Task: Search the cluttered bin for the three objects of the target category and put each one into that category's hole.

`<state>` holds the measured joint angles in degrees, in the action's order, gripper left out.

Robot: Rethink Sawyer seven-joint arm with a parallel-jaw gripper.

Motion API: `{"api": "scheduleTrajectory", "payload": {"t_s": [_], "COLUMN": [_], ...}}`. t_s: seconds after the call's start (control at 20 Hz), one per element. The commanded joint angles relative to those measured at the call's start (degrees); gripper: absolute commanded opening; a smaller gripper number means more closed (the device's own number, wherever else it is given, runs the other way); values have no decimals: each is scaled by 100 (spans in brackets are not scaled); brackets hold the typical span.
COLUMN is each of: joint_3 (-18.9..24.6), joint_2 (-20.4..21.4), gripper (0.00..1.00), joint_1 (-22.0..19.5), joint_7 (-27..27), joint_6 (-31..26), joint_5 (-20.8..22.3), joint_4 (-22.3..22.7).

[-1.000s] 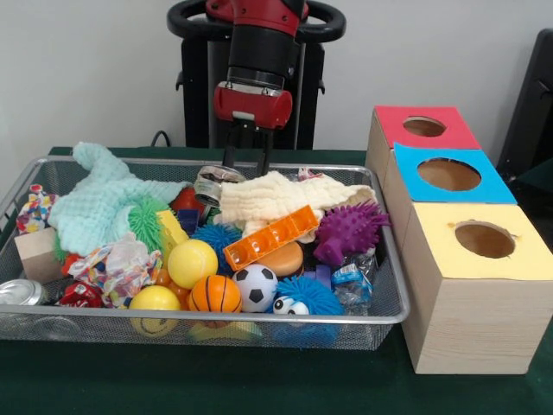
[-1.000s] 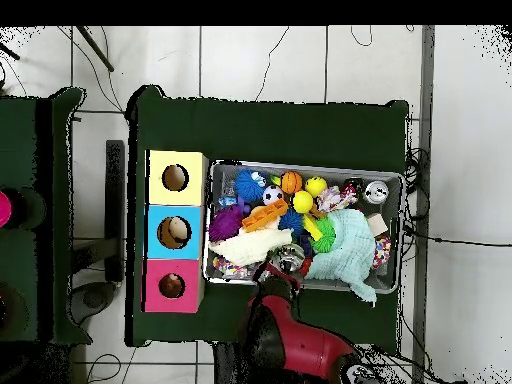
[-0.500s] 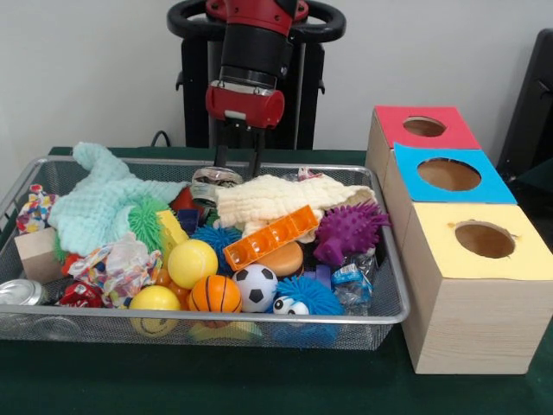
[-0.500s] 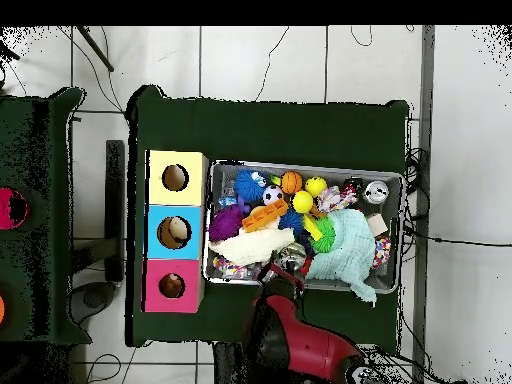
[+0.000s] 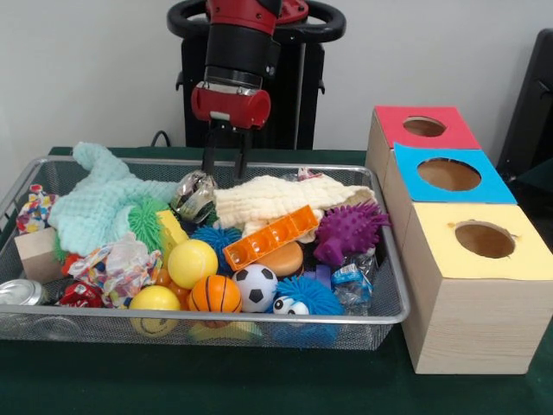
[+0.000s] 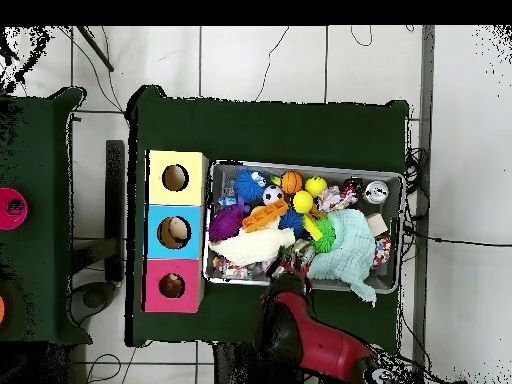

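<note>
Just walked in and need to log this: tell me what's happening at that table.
The robot's gripper hangs over the far side of a wire bin packed with balls, cloths and toys, just above a tilted metal can lying between the mint cloth and the cream cloth. It holds nothing. Beside the bin stand three boxes with holes: red, blue, yellow.

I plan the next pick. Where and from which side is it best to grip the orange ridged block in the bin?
Probably across the two long sides of the orange ridged block, near its middle, coming straight down from above. It lies on top of the pile, tilted, its long faces exposed. The cream cloth and purple spiky ball crowd its upper end.
</note>
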<state>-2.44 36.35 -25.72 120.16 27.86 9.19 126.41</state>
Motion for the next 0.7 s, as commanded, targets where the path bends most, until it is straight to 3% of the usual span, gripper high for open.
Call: {"api": "scheduleTrajectory", "payload": {"t_s": [0.05,0.15,0.3,0.7], "joint_3": [1341,1737,1988,2350], "joint_2": [-18,-317,-588,-760], "gripper": [100,100,100,100], "joint_1": [-521,-810,-997,-1250], "joint_7": [1507,1689,1720,1602], "joint_6": [-360,-90,194,236], "joint_5": [186,388,557,549], "joint_4": [5,-9,-49,44]}}
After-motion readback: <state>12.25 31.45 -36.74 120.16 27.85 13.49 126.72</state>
